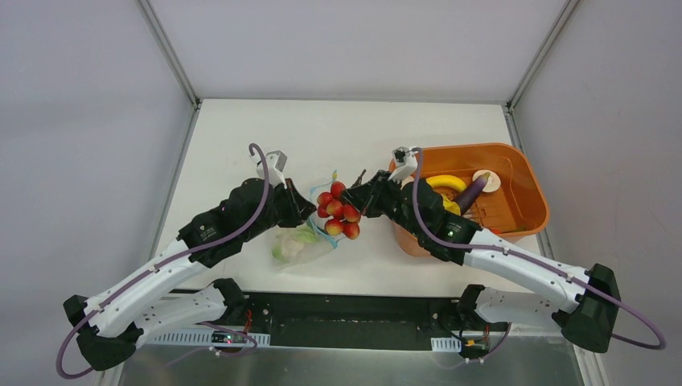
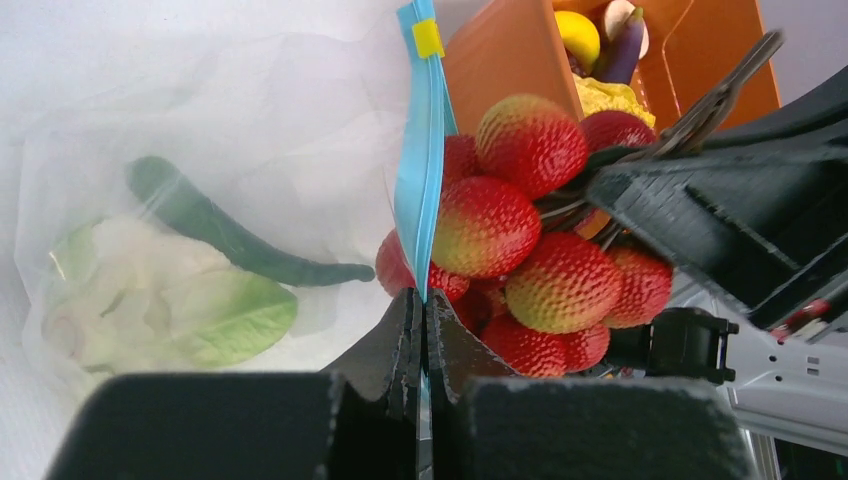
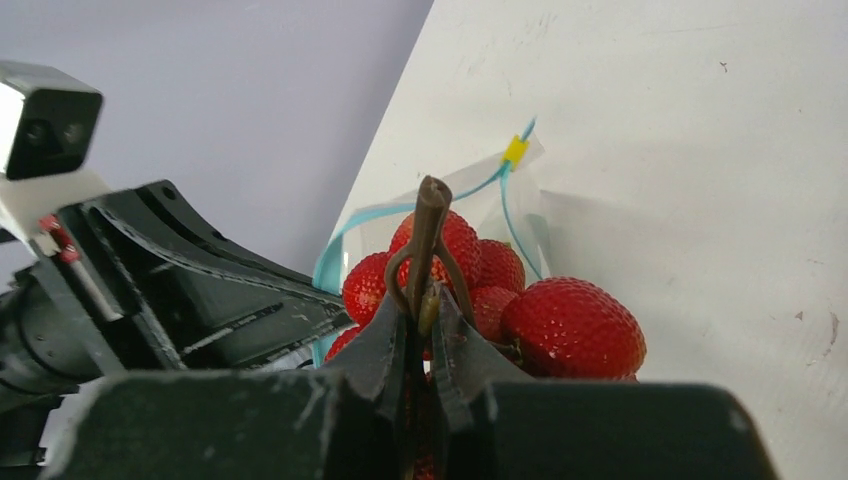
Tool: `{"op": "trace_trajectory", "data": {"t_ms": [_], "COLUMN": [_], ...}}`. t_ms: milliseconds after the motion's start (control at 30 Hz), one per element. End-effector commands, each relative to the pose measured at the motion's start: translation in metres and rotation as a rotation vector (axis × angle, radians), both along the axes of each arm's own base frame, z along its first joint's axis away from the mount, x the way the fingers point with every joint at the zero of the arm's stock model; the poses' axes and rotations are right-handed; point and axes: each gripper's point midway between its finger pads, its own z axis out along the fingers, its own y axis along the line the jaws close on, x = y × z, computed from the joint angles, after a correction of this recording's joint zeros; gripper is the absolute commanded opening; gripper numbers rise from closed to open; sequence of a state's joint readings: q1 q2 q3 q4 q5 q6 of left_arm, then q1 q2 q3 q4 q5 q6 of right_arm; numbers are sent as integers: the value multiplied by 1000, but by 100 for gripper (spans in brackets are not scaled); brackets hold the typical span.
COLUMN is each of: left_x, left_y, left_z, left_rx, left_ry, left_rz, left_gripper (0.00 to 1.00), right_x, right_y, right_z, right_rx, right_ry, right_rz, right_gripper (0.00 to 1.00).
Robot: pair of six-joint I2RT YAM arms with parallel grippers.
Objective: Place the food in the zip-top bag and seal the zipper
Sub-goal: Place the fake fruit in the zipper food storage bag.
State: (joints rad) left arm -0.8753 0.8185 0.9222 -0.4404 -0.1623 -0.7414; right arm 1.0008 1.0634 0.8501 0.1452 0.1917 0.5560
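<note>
Fruit cluster (image 3: 570, 325) hangs from right claw (image 3: 421, 318), beside zipper (image 2: 418, 170).

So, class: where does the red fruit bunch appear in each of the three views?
Top external: red fruit bunch mid-frame, left of the orange tub.
Left wrist: right of centre.
Right wrist: lower centre, behind the fingers.
Shared landmark: blue zipper, right beside the bunch.

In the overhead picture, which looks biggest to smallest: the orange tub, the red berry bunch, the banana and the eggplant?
Largest: tub.
Then: berry bunch.
Last: banana and eggplant. They look similar and both are partly hidden, so I won't rank them.
</note>
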Motion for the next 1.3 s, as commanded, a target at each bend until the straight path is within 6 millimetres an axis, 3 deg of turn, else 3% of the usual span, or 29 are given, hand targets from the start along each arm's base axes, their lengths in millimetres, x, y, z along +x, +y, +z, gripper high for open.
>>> {"op": "trace_trajectory", "data": {"t_ms": [0, 167, 367, 500, 767, 867, 1033, 1167, 1267], "left_x": [9, 9, 7, 7, 0, -1, -1, 0, 1], "left_y": [7, 4, -5, -7, -20, -22, -22, -22, -24], "left_z": [15, 18, 19, 20, 25, 27, 36, 42, 45], "left_rx": [-40, -57, -56, -65, -72, -86, -116, -133, -151], "left_ry": [-41, -46, -33, -35, -18, -21, -45, -61, -66], "left_rz": [63, 52, 11, 9, -74, -86, -80, -76, -75], "left_gripper": [0, 0, 0, 0, 0, 0, 0, 0, 0], "right_x": [1, -12, -31, -38, 16, 22, 0, -21, -25], "right_y": [0, 12, 32, 40, 26, 26, 49, 53, 50], "right_z": [26, 7, 15, 9, 32, 41, 27, 13, 2], "right_rx": [99, 18, -20, -44, 19, 77, 123, 144, 70], "right_ry": [-98, -106, -188, -212, -275, -287, -222, -213, -252], "right_rz": [-22, 91, 275, 349, 26, -12, 151, 259, 291], "right_gripper": [0, 0, 0, 0, 0, 0, 0, 0, 0]}}
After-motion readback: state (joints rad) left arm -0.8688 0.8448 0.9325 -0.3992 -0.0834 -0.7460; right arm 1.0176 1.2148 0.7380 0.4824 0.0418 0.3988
